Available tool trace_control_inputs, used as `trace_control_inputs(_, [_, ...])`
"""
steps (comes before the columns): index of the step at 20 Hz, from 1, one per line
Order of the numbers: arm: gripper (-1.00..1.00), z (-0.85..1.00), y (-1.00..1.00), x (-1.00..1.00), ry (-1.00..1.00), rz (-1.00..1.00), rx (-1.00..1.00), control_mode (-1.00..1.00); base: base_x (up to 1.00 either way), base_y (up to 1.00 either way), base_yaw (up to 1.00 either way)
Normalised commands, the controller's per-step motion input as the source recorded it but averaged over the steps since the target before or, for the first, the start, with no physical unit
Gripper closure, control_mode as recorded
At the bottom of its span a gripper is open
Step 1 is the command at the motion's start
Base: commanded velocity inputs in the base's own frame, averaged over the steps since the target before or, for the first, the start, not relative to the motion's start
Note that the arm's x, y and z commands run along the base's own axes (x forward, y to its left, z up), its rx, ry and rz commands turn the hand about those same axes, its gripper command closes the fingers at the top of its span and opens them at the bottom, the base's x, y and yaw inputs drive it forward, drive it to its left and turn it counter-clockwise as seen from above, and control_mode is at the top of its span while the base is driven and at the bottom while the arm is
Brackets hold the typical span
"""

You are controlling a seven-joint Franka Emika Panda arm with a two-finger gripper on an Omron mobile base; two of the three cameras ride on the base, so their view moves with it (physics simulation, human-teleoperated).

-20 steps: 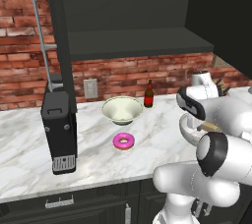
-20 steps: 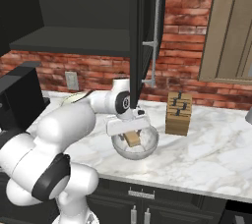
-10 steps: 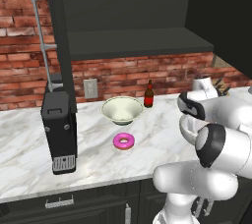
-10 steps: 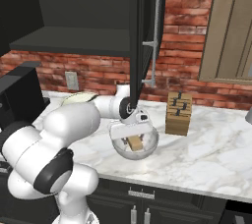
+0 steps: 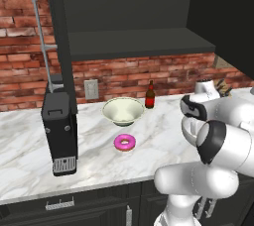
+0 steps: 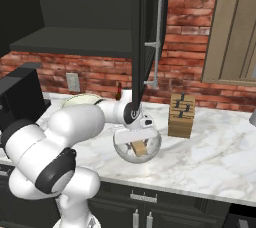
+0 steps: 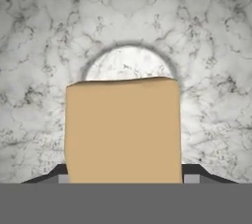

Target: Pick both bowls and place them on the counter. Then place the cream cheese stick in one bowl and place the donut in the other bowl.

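1. Fingers of the gripper (image 6: 137,141) are closed onto the cream cheese stick (image 7: 123,129); in the hand view the tan block sits between the two dark tips with no gap visible on either side, so the grip reads as firm.

2. Change over the last second: in the right base view the hand has come down from just above the marbled bowl (image 6: 136,144) to inside its rim, carrying the stick with it. The block now hangs within the bowl's hollow.

3. Meaning for the task: the stick's placement is at its final stage. Judged from the hand view, the bowl's pale floor lies directly beyond the block, so alignment is sound. Whether the stick already touches the floor cannot be told.

4. The marbled bowl stands on the counter (image 6: 215,157) near its front edge, left of the knife block (image 6: 181,115).

5. The cream bowl (image 5: 123,111) stands on the counter toward the back wall, beside a dark bottle (image 5: 150,95). It is empty.

6. The donut (image 5: 124,142) lies on the counter just in front of the cream bowl, apart from it and right of the black appliance (image 5: 59,131). That step is not yet done.
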Motion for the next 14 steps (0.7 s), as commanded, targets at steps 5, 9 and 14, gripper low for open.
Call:
trace_control_inputs(5, [-1.00, -0.10, 0.04, 0.03, 0.01, 0.00, 0.00, -1.00, 0.00, 0.00, 0.00])
trace_control_inputs(9, [-1.00, 0.00, 0.16, 0.09, 0.02, 0.00, 0.00, -1.00, 0.00, 0.00, 0.00])
trace_control_inputs(14, [-1.00, 0.01, 0.25, 0.08, 0.05, 0.00, -0.01, -1.00, 0.00, 0.00, 0.00])
